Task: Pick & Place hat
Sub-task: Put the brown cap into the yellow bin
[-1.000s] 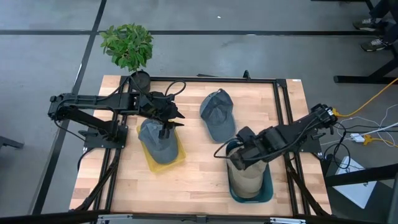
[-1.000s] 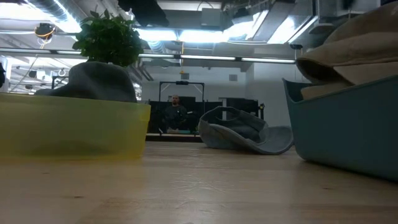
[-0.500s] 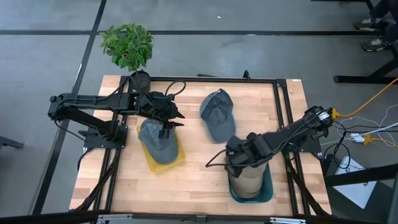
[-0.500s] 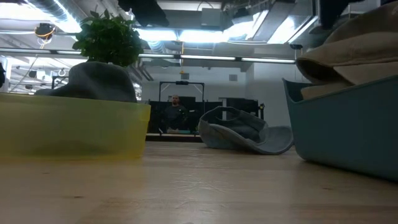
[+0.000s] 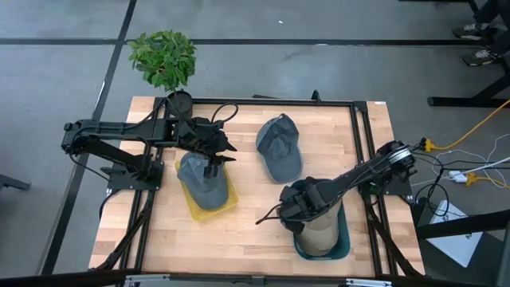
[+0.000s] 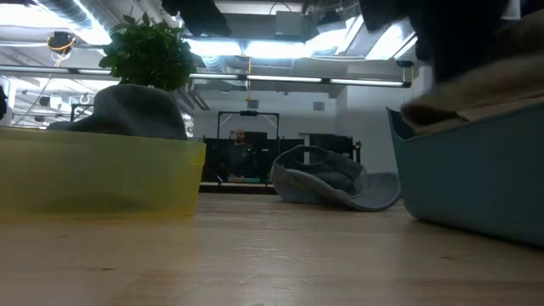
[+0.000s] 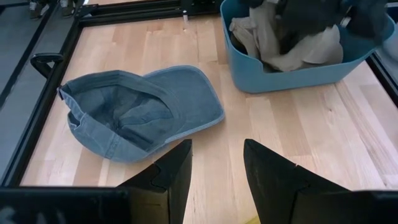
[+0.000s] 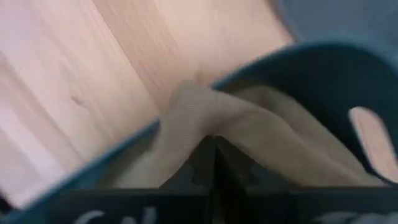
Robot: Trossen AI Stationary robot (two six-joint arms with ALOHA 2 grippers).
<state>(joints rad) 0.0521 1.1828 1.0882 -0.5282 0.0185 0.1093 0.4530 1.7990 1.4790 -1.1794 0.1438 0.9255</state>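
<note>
The right gripper (image 5: 296,209) sits low at the blue bin (image 5: 341,243), its jaws pressed together into the tan hat (image 5: 321,232) inside; the loose blue hat (image 5: 278,147) lies on the bench beyond, nearer the left gripper (image 7: 214,163), whose jaws stand apart.

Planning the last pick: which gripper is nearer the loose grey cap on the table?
Left. The left gripper hangs over the yellow bin, beside the grey cap. The right gripper is at the blue bin, on the tan hat, a bit farther off.
</note>
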